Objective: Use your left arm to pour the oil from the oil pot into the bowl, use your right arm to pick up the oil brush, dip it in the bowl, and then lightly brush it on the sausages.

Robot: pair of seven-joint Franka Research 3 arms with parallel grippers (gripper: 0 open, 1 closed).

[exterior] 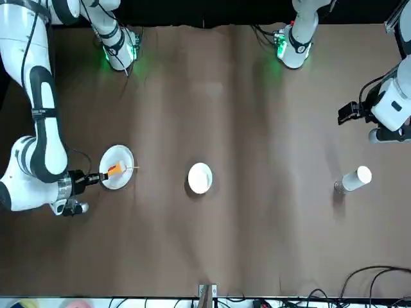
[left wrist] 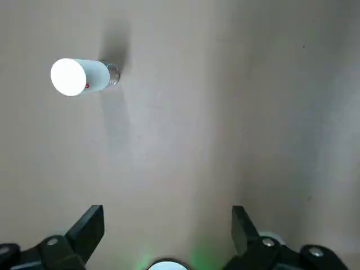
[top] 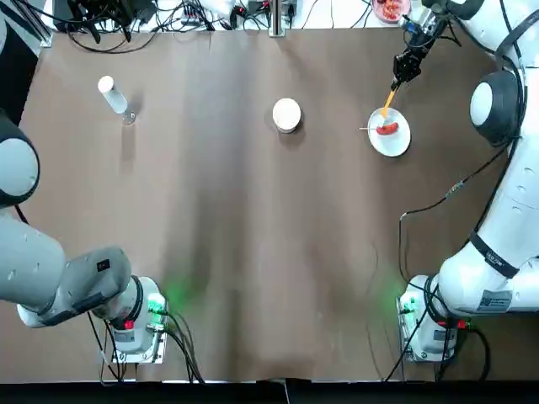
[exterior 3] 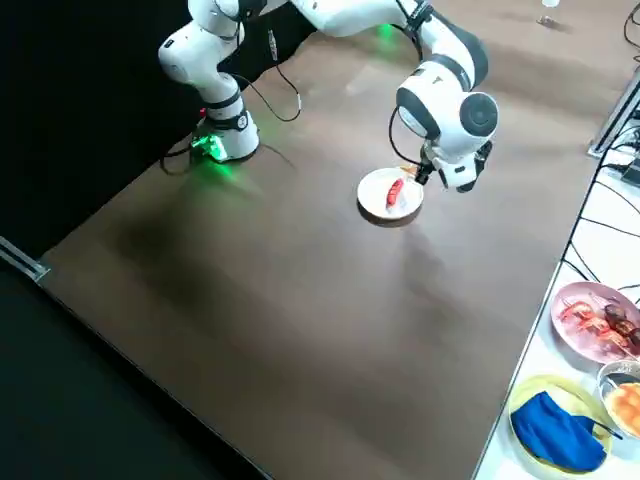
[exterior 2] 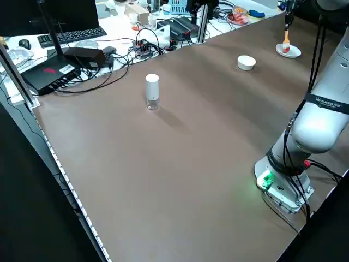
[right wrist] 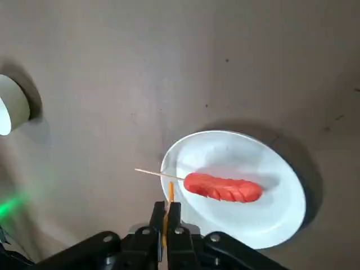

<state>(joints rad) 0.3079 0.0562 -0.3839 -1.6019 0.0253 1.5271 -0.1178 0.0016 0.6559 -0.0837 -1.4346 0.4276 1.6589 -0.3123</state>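
While the right gripper (top: 396, 82) is closed narrow on the orange handle of the oil brush (right wrist: 171, 191), with its 2 fingers nearly together around it, the left gripper (exterior: 350, 112) has its 2 fingers wide apart, with nothing between them in the left wrist view. The brush reaches down at the plate (top: 397, 146), and in the top view the right gripper sits at the plate's 12 o'clock. On the plate lies 1 red sausage (right wrist: 222, 188), its pale skewer (right wrist: 152, 172) pointing to 9 o'clock in the top view and passing over the rim. Whether the bristles touch the sausage I cannot tell; in the front view the brush head covers most of it. In the top view the white bowl (top: 286, 115) stands well apart from the plate, at its 9 o'clock, and what it holds is hard to make out. Farther out toward 9 o'clock, the oil pot (exterior 2: 152, 91) stands upright on the table (exterior 2: 191, 164), its white cap on top. The left gripper is cut off by the top view's edge; the front view shows it above table level, toward the top view's 6 o'clock from the pot and apart from it. The right arm (exterior: 43, 144) bends out past the plate and comes back in, its gripper tilted toward the sausage.
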